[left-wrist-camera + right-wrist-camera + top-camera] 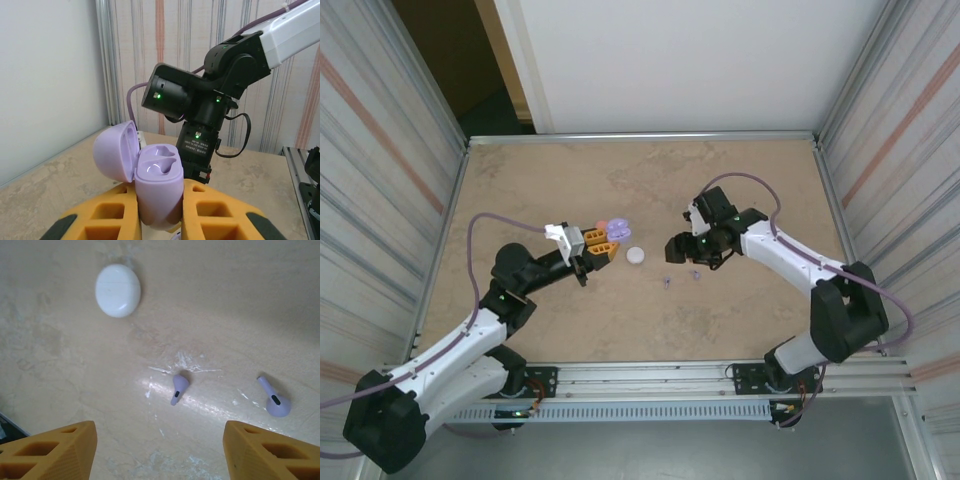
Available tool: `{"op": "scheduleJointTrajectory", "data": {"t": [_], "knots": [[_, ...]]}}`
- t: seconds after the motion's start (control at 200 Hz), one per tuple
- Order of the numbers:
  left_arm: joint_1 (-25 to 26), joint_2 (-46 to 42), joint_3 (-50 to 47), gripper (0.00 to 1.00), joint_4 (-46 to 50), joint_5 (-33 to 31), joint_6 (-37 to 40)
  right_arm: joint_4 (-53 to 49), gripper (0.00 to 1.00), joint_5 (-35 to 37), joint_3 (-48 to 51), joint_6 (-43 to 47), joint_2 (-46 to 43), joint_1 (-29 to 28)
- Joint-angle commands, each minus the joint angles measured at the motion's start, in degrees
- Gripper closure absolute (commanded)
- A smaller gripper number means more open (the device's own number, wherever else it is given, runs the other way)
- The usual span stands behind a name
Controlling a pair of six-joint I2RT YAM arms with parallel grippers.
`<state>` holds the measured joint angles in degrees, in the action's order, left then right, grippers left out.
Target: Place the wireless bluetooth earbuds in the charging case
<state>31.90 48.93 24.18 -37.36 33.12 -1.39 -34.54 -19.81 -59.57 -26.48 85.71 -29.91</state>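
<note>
Overhead, the left gripper (603,246) holds an open lilac pebble-shaped charging case (614,230). Two purple stemmed earbuds (667,282) lie on the beige table (570,320) by the right gripper (682,252).

Left wrist: orange fingers (100,215) clamp the case (155,180), lid raised.

Right wrist: fingers (55,450) spread wide above both earbuds (179,389), with a white oval case (118,290) beyond.

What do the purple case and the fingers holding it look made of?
Purple case: smooth, slightly glossy plastic by the look, with light glints on its inner tray. Orange fingers: matte, probably printed plastic, given the blocky hollows.
</note>
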Motion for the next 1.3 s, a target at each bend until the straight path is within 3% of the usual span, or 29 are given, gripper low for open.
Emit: {"op": "scheduleJointTrajectory", "data": {"t": [0.0, 0.16, 0.641, 1.293], "knots": [[0.27, -1.03, -0.54, 1.00, -0.34, -0.60, 1.21, -2.98, 0.36, 0.29, -2.49, -0.79, 2.54, -1.39], [0.27, -1.03, -0.54, 1.00, -0.19, -0.56, 1.32, -3.07, 0.44, 0.65, -3.82, -1.41, 7.44, -2.58], [0.32, -2.04, -1.16, 1.00, 0.89, -1.10, 1.53, -4.30, 0.53, 2.39, -7.71, -1.47, 16.83, -5.50], [0.28, -3.14, -1.62, 1.00, 1.86, -1.83, 1.78, -4.83, 0.59, 2.93, -9.44, -1.11, 21.16, -6.48]]}}
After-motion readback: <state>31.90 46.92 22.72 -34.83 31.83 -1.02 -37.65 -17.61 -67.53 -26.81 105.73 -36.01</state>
